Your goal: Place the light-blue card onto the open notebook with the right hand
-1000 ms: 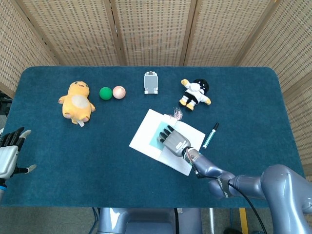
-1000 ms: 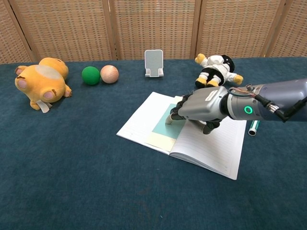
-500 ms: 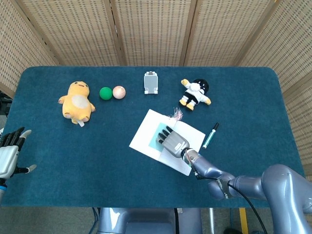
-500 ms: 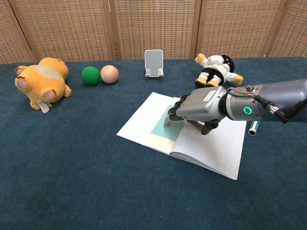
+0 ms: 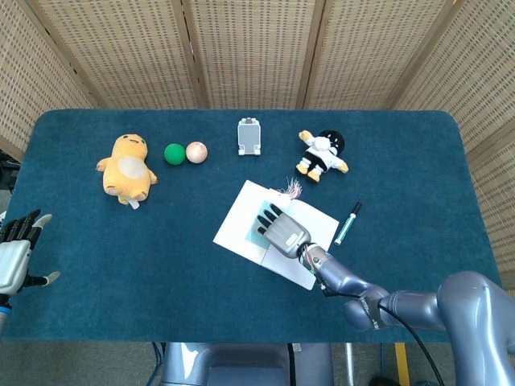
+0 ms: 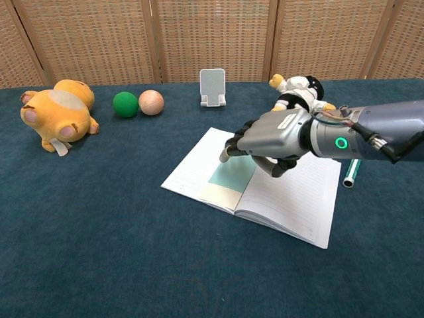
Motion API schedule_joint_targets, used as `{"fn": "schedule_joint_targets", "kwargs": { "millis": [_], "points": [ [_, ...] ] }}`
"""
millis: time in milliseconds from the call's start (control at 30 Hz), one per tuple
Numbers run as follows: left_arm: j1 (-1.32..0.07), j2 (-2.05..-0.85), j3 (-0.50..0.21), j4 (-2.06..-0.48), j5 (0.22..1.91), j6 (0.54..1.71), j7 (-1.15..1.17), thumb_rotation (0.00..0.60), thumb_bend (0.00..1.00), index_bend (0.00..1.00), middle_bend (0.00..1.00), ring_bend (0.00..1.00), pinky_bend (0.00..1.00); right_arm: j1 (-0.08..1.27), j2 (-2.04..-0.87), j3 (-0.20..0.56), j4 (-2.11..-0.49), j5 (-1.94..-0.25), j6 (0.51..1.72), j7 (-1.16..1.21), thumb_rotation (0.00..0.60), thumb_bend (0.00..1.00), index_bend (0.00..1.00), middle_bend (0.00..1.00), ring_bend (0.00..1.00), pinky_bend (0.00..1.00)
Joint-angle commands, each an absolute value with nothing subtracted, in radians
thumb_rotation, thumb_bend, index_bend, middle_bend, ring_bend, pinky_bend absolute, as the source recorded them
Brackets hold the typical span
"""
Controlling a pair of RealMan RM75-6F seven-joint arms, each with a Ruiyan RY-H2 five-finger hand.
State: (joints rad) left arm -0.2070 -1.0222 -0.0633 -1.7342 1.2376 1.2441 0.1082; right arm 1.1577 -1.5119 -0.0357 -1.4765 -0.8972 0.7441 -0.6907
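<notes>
Light-blue card [image 6: 232,175]: flat on open notebook [image 6: 291,199], frame centre, directly beneath right hand [image 6: 268,140]; fingers spread, holding nothing

Your right robot hand [image 6: 268,140] is now higher than a second ago. Before, its fingers were pressed down on the light-blue card [image 6: 231,175] at the left page of the open notebook [image 6: 291,199]; now, in the chest view, they hang above the page and no longer touch the card. The fingers [image 6: 230,147] are also more stretched out, and they reach further toward the left edge of the notebook. More of the card is visible than before, because the robot hand covers it less. In the head view the robot hand [image 5: 279,228] is shifted a little toward the far left corner of the notebook [image 5: 241,221].
</notes>
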Motion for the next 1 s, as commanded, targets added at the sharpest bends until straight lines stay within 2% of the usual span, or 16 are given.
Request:
{"fn": "schedule_joint_targets", "kwargs": {
  "millis": [33,267,333,400,467,500,567,633,667,800,1000],
  "points": [
    [-0.207,-1.022,-0.062,-1.734,1.240,1.243,0.108,0.600,0.00,0.00,0.00,0.00,0.00,1.148,-1.457,-0.011,-1.557,-0.928,0.780,-0.670,0.600,1.00,0.10,0.07,0.00,0.02],
    [-0.203,-1.013,-0.056,-1.742,1.263,1.250,0.094,0.600,0.00,0.00,0.00,0.00,0.00,1.073,-1.295,0.007,-1.778,-1.070,0.938,-0.628,0.600,1.00,0.10,0.07,0.00,0.02],
    [-0.192,-1.004,-0.051,-1.746,1.287,1.268,0.073,0.600,0.00,0.00,0.00,0.00,0.00,0.949,-1.192,-0.027,-1.853,-1.199,1.130,-0.570,0.600,0.96,0.10,0.05,0.00,0.02],
    [-0.181,-0.999,-0.045,-1.745,1.313,1.290,0.056,0.600,0.00,0.00,0.00,0.00,0.00,0.833,-1.146,-0.073,-1.843,-1.331,1.277,-0.459,0.600,0.80,0.10,0.03,0.00,0.02],
    [-0.172,-1.000,-0.043,-1.744,1.329,1.310,0.047,0.600,0.00,0.00,0.00,0.00,0.00,0.750,-1.135,-0.095,-1.801,-1.390,1.374,-0.356,0.600,0.51,0.09,0.00,0.00,0.02],
    [-0.168,-1.002,-0.043,-1.743,1.335,1.320,0.046,0.600,0.00,0.00,0.00,0.00,0.00,0.718,-1.134,-0.101,-1.778,-1.411,1.409,-0.312,0.600,0.42,0.08,0.00,0.00,0.02],
    [-0.158,-1.009,-0.044,-1.742,1.342,1.345,0.053,0.600,0.00,0.00,0.00,0.00,0.00,0.642,-1.136,-0.106,-1.736,-1.416,1.484,-0.221,0.600,0.18,0.07,0.00,0.00,0.02],
    [-0.148,-1.024,-0.051,-1.747,1.337,1.373,0.071,0.600,0.00,0.00,0.00,0.00,0.00,0.547,-1.136,-0.104,-1.700,-1.376,1.561,-0.115,0.600,0.04,0.06,0.00,0.00,0.01],
    [-0.145,-1.030,-0.056,-1.751,1.327,1.381,0.081,0.600,0.00,0.00,0.00,0.00,0.00,0.511,-1.140,-0.100,-1.684,-1.363,1.591,-0.077,0.600,0.00,0.06,0.00,0.00,0.00],
    [-0.134,-1.049,-0.069,-1.771,1.296,1.410,0.126,0.600,0.00,0.00,0.00,0.00,0.00,0.413,-1.175,-0.093,-1.618,-1.351,1.663,-0.037,0.600,0.00,0.00,0.00,0.00,0.00],
    [-0.107,-1.071,-0.073,-1.784,1.305,1.471,0.138,0.600,0.00,0.00,0.00,0.00,0.00,0.290,-1.244,-0.100,-1.553,-1.373,1.760,-0.021,0.600,0.00,0.00,0.00,0.00,0.00]
  ]
}}
